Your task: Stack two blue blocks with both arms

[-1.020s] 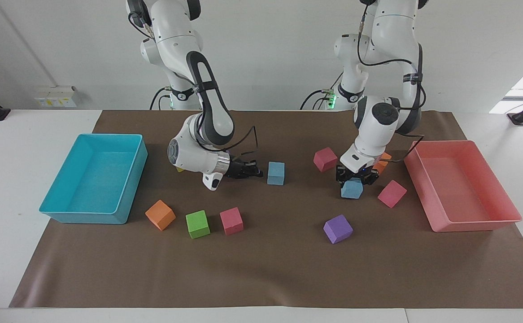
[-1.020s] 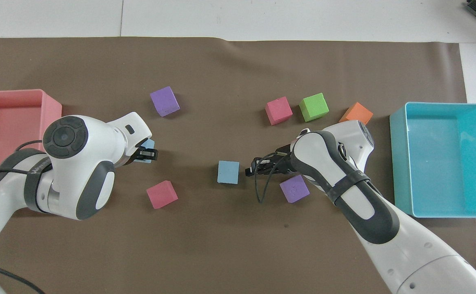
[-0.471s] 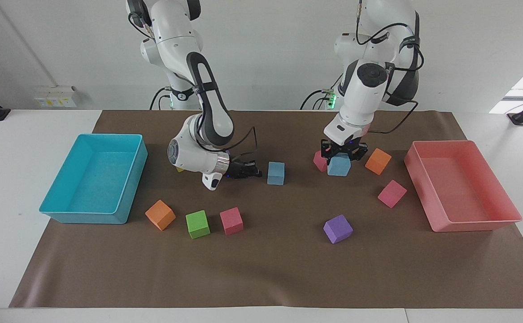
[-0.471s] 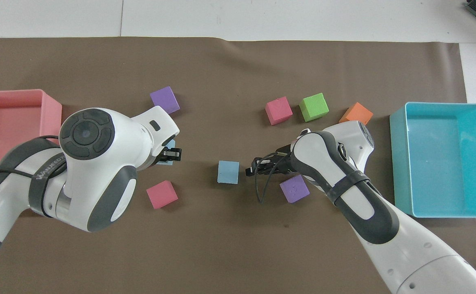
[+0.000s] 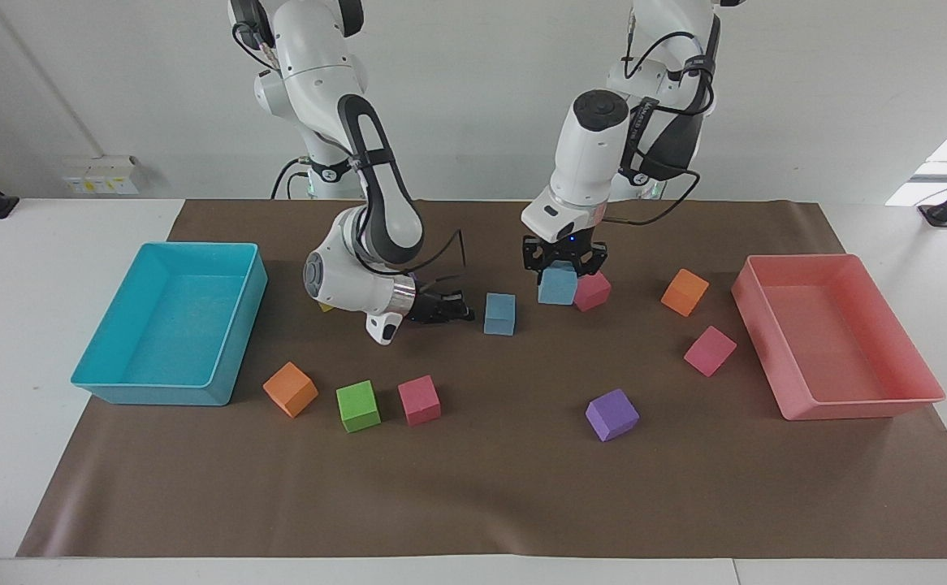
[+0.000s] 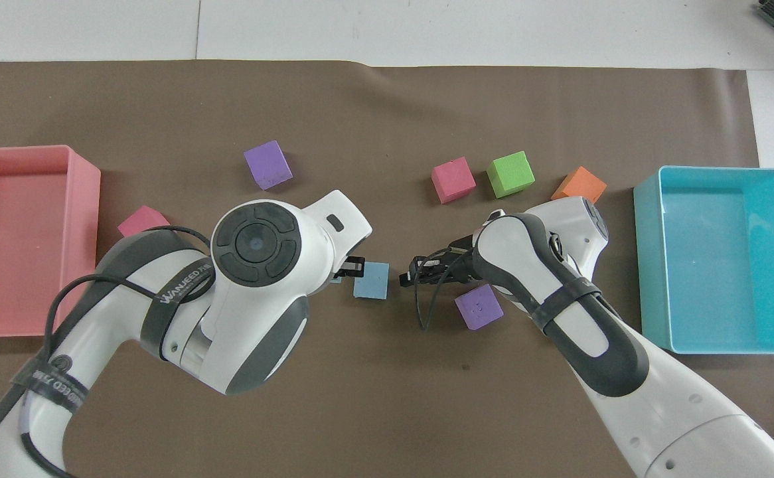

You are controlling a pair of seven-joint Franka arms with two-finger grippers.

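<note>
- The left tool (image 5: 561,266) is up in the air over the middle of the brown mat (image 5: 473,487), its fingers clamped on 1 blue block (image 5: 557,286).
- In the overhead view the left arm's wrist hides nearly all of that held blue block; only the tool's tip (image 6: 354,267) shows.
- The other blue block (image 5: 499,314) rests on the mat near the middle of the desk (image 5: 2,341), just beside the held one toward the right arm's end, not under it.
- The right tool (image 5: 451,311) is low, tilted about halfway, with its tip just beside the resting blue block (image 6: 371,279). Its fingers are shut.
- A pink cube (image 5: 592,291) lies on the mat, partly covered by the held block in the facing view.
- A turquoise tray (image 5: 116,382) stands at the right arm's end and a pink tray (image 5: 855,402) at the left arm's end.
- A purple cube (image 6: 479,307) lies close by the right arm's wrist, nearer to the robots than the resting block.
</note>
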